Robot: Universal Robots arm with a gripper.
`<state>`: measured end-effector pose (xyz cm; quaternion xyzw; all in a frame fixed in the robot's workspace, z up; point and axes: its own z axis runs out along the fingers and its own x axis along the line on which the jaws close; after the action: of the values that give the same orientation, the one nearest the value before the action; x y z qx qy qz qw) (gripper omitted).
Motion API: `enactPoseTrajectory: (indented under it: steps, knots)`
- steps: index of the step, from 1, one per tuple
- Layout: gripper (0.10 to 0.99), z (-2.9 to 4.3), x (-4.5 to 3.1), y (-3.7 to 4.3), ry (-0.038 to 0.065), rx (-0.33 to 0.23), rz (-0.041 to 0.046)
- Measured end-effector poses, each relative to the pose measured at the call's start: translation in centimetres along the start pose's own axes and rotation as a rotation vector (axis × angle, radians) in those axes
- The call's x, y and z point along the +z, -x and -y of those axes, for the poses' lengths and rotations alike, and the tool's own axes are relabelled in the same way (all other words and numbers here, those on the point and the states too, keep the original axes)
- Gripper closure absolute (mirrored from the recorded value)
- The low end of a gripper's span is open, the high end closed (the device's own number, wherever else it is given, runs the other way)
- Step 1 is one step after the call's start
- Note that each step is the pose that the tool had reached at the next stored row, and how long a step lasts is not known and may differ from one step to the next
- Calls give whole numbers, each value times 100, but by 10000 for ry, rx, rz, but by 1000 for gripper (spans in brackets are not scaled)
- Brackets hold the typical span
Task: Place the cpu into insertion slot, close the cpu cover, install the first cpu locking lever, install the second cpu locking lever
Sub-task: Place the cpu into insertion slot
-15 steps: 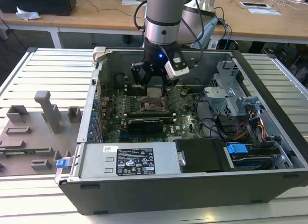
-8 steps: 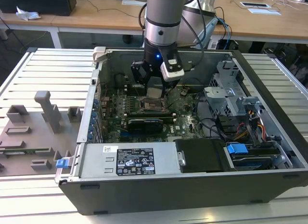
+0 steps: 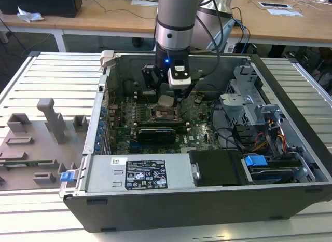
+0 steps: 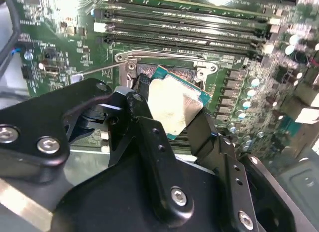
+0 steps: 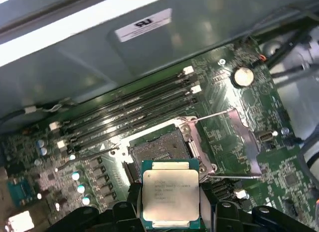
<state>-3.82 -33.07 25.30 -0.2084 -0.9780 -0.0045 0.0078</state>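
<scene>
My gripper [image 3: 169,98] hangs inside the open computer case, shut on the cpu [image 3: 165,101], a small flat square chip with a pale metal top. The chip is held by two opposite edges between the black fingers [image 4: 144,117] and floats just above the motherboard. In the first wrist view the cpu [image 5: 171,192] sits a little short of the open insertion slot [image 5: 158,150], whose contact field lies bare. The cpu cover [image 5: 246,142], a thin silvery frame, stands swung open beside the slot. Two thin wire locking levers [image 5: 209,115] [image 5: 230,176] stick out, unlatched. In the second wrist view the cpu [image 4: 174,105] is tilted over the slot [image 4: 172,67].
Memory slots [image 5: 129,112] run along both sides of the socket, and a coin battery [image 5: 242,76] lies beyond the cover. A white-labelled power supply [image 3: 137,174] fills the case front; a drive cage [image 3: 249,104] and cables stand at the exterior view's right. Grey fixtures [image 3: 36,138] lie outside on the left.
</scene>
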Motion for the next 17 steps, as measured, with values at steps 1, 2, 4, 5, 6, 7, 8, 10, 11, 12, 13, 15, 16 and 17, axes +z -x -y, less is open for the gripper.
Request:
enactPoseTrajectory:
  steps: [1,2,4,5,6,7,8,10,11,12,13,15,16,17]
  knots:
    - [541,0,3,0,4,272,2]
    - [541,0,5,0,6,402,2]
    - [541,0,11,0,11,959,8]
    - [541,0,14,0,12,1232,11]
    - [541,0,15,0,7,1437,16]
    - [541,0,16,1,5,1542,18]
    - [541,0,17,1,3,1726,22]
    - [541,0,21,1,6,2273,28]
    - [541,0,22,1,8,2422,29]
    - [541,0,23,1,9,2603,31]
    - [541,0,25,1,10,2839,33]
    - [541,0,27,1,12,3197,37]
    - [541,0,28,1,15,3343,38]
    - [541,0,29,1,15,3476,39]
